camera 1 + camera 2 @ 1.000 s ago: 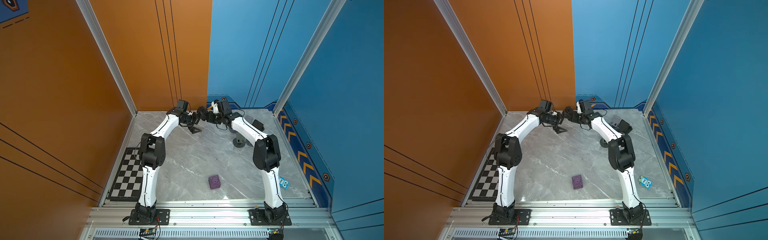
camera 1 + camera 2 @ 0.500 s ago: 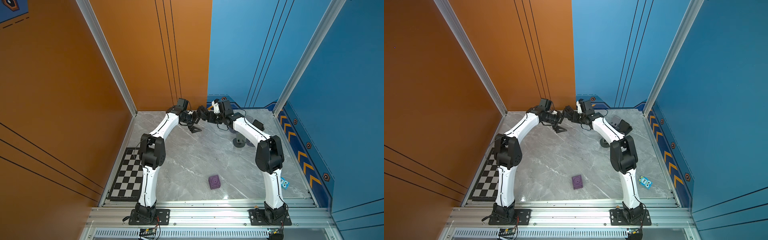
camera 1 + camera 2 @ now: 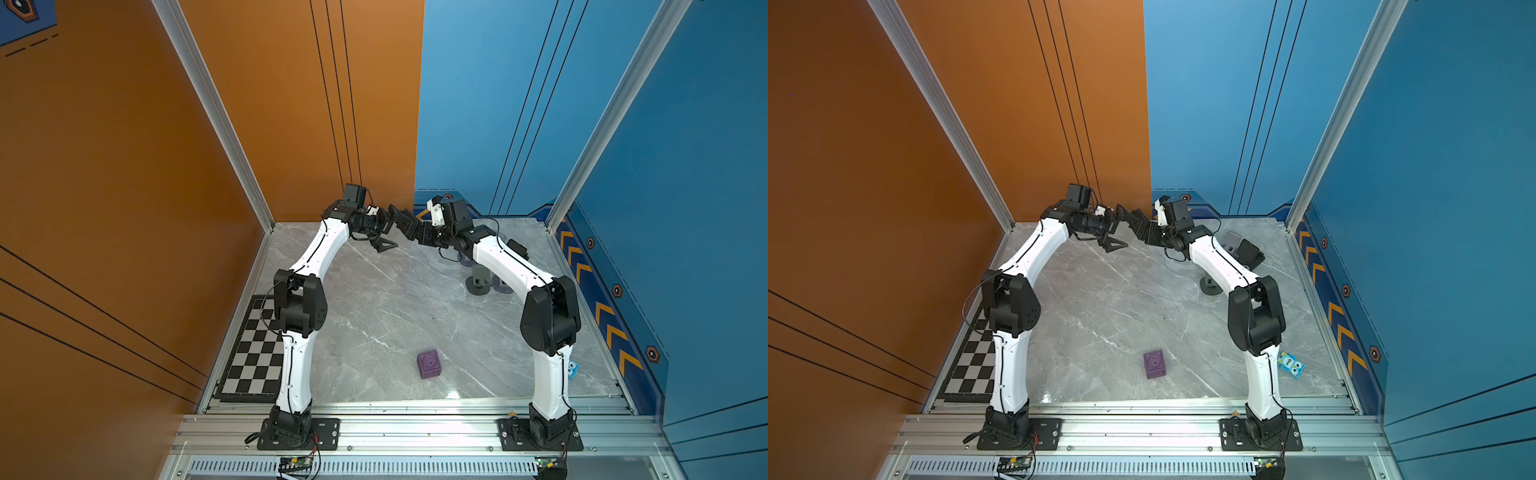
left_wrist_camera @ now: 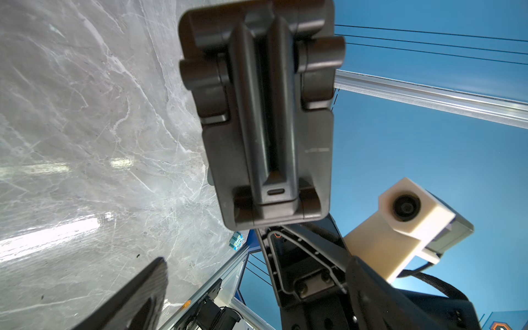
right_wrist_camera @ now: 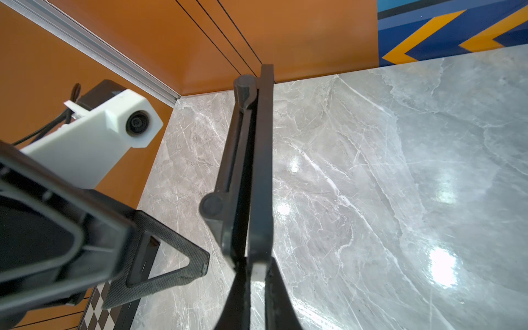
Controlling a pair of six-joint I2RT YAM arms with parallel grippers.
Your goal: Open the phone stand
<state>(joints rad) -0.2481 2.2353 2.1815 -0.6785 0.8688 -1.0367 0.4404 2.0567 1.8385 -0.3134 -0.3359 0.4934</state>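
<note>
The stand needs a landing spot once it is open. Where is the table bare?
Widest bare marble lies between the left arm and right arm, beyond the purple cube. Crowded: far right, small dark objects behind that arm.

top views: high up, looking down on the whole worktop (image 3: 395,311), pretty much identical
left wrist: super close, phone stand (image 4: 268,128) flat-on
right wrist: close too, same phone stand (image 5: 253,171) edge-on
</note>
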